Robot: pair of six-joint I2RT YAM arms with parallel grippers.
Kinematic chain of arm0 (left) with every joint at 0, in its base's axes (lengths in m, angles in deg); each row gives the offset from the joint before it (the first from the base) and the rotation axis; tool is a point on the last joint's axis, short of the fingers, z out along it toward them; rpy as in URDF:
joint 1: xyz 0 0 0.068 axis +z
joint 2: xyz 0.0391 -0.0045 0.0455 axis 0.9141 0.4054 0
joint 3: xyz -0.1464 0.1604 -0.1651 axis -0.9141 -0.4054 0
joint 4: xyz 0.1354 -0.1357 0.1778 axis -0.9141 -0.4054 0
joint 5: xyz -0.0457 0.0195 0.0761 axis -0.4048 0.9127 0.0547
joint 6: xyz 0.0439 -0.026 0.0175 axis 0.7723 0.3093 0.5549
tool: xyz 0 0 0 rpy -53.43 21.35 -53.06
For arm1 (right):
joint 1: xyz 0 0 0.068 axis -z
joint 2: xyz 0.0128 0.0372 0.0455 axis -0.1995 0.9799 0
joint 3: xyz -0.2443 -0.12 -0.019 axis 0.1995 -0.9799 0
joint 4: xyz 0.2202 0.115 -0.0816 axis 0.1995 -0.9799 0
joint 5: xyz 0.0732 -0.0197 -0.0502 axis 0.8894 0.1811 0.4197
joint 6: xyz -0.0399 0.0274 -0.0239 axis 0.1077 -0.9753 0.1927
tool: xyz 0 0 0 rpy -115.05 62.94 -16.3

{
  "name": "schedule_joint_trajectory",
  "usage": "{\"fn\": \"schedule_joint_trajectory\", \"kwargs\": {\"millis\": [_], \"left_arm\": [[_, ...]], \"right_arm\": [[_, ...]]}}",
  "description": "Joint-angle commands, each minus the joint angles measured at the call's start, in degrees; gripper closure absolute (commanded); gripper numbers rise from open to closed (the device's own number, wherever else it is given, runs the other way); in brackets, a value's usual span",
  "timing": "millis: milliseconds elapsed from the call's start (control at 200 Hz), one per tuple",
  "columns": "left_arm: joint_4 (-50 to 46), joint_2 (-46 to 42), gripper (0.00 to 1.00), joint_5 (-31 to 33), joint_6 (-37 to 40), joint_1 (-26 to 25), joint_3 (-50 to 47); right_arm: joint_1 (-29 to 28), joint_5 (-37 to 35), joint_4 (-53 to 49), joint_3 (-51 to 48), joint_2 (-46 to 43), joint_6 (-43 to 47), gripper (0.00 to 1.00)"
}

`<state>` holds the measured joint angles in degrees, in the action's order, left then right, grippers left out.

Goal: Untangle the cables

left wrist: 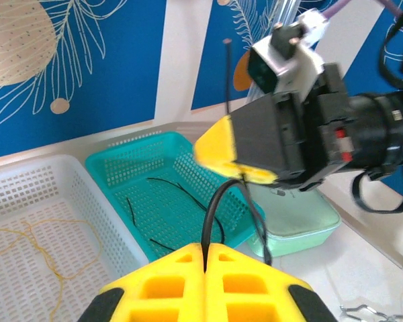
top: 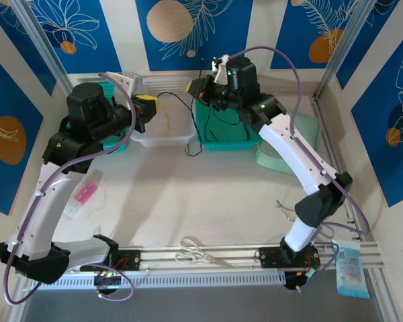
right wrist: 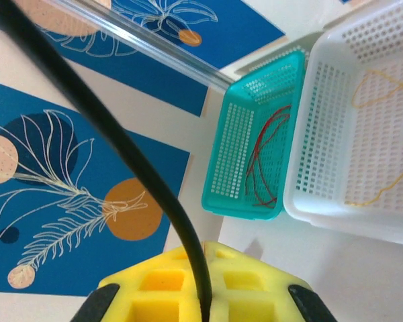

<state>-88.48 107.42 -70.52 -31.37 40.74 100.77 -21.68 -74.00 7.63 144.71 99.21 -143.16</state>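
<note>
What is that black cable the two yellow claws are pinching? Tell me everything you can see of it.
The black cable is a thin, smooth, flexible wire that looks rubber-coated. The left gripper and the right gripper are both shut on it, and a short stretch arcs between them in the air. One end pokes up past the right gripper; another strand hangs down from it.

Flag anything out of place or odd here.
Scissors lie on the rail at the near edge, off the work area. A blue-and-white packet hangs past the near right corner. A black cable end hangs in the air from the right gripper.
</note>
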Motion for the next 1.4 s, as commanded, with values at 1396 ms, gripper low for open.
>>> {"fn": "schedule_joint_trajectory", "kwargs": {"millis": [1396], "left_arm": [[-10.4, 1.7, 1.0, 14.5, 3.6, 0.2, 10.7]], "right_arm": [[27.3, -20.4, -0.4, -12.1, -33.1, 20.4, 1.0]]}}
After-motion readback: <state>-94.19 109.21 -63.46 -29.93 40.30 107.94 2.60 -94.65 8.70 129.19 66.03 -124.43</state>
